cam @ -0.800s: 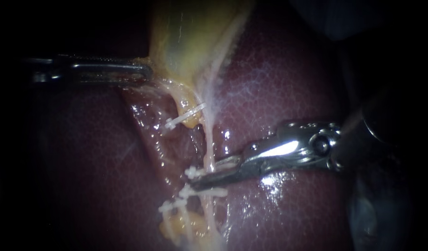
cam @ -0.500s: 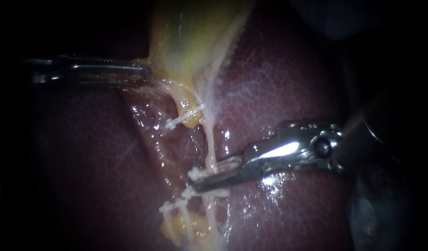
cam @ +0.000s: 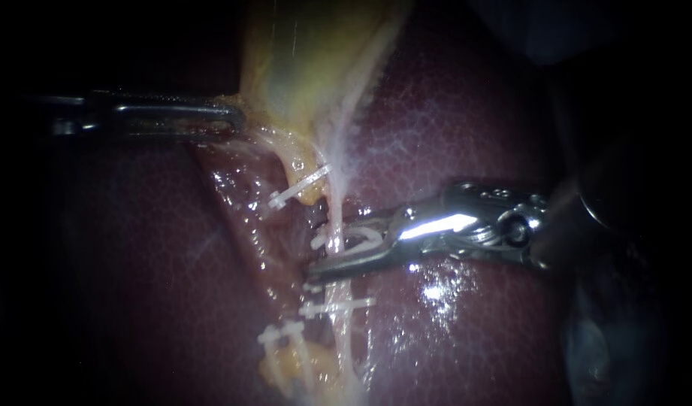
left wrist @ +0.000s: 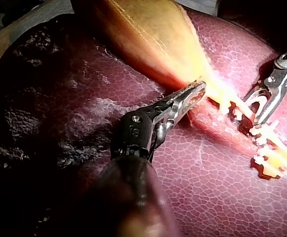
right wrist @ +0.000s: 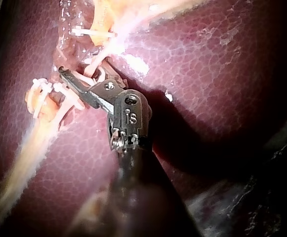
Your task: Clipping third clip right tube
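Right instrument (cam: 332, 249) is nearest, shaft in from the right. Its jaws stand part open with a white loaded clip (cam: 361, 237) seated between them, both jaws touching it. Jaws and clip straddle the right tube (cam: 335, 214), one jaw on each side – the clip's legs are not yet pressed together. Just below the jaws a placed clip (cam: 338, 306) crosses the same tube. A lower clip (cam: 280, 334) sits down and to the left on yellowish tissue. Further up, an upper clip (cam: 299, 186) lies across the neighbouring tube (cam: 297, 162). Behind that, left instrument (cam: 229, 118) comes in level from the left, jaws closed down on the gallbladder (cam: 308, 60) edge – a thin fold pinched between them. Liver (cam: 451, 128), dark red and wet, lies under everything.
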Tool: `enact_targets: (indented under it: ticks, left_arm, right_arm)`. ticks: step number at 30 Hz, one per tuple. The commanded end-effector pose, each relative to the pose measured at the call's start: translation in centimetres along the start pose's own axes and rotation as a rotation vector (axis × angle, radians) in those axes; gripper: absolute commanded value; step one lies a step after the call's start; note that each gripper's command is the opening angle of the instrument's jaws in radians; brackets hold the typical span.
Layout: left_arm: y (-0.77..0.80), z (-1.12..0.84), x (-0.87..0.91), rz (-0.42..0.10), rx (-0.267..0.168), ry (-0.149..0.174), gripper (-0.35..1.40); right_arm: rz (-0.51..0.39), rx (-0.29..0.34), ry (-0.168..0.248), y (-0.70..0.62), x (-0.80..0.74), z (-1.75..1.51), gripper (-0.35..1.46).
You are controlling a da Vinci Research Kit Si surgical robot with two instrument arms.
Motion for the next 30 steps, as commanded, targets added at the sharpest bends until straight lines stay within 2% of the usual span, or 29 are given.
enact_targets:
  ticks: [1, 6, 11, 14, 18, 23, 30]
  left_arm:
    - [0.0, 0.0, 0.0, 0.0, 0.0, 0.0, -0.35]
    - [0.0, -0.01, 0.0, 0.0, 0.0, 0.0, -0.35]
    - [0.0, -0.01, 0.0, 0.0, 0.0, 0.0, -0.35]
    - [0.0, -0.01, 0.0, 0.0, 0.0, 0.0, -0.35]
    - [0.0, -0.01, 0.0, 0.0, 0.001, 0.0, -0.35]
    - [0.0, -0.01, 0.0, 0.0, 0.001, 0.0, -0.35]
    - [0.0, -0.01, 0.0, 0.0, 0.001, 0.0, -0.35]
  right_arm:
    - [0.002, 0.005, 0.008, 0.02, 0.0, 0.0, 0.5]
    - [0.008, 0.063, 0.059, 0.08, 0.02, 0.03, 0.5]
    - [0.091, 0.2, 0.139, 0.09, 0.03, 0.06, 0.5]
    - [0.119, 0.265, 0.17, 0.04, 0.06, 0.06, 0.5]
    - [0.133, 0.317, 0.2, -0.11, 0.2, 0.01, 0.5]
    - [0.147, 0.325, 0.211, -0.27, 0.4, -0.07, 0.5]
    - [0.148, 0.322, 0.21, -0.23, 0.41, -0.11, 0.42]
